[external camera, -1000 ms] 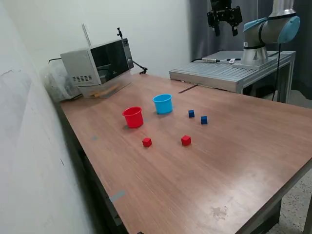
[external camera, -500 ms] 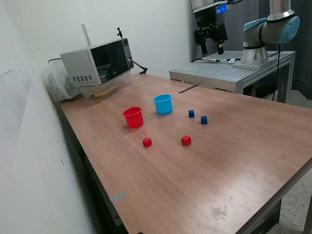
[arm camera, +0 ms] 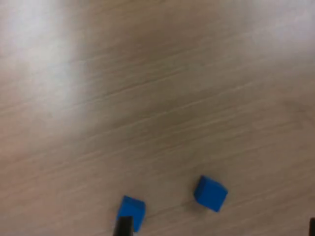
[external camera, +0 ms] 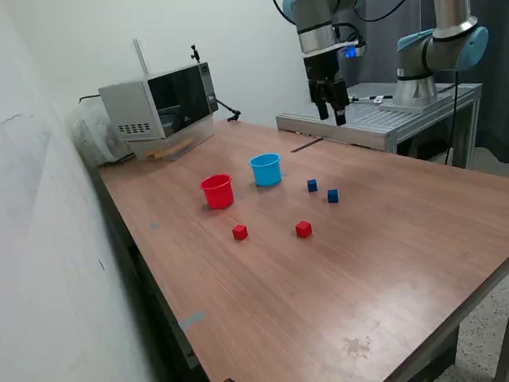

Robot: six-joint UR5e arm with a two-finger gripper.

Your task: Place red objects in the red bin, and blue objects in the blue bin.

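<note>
End effector (external camera: 332, 110) high above the worktop (external camera: 382, 263), fingers apart, empty. Two blue cubes (external camera: 312, 185) (external camera: 332, 196) sit near the blue cup (external camera: 266, 169); two red cubes (external camera: 239, 232) (external camera: 303, 229) lie in front of the red cup (external camera: 216, 191).

— What is seen of the room?

— A long brown wood-grain table (external camera: 382, 263) is set against a plain white wall (external camera: 48, 263). A grey box-shaped microwave oven with a dark door (external camera: 159, 99) is placed at its far end.

— And beyond the table?

— A low grey metal platform (external camera: 374, 119) is seen, with dark grey curtains (external camera: 398, 16) hung behind it. A speckled floor (external camera: 481, 342) is glimpsed at the exterior view's right.
</note>
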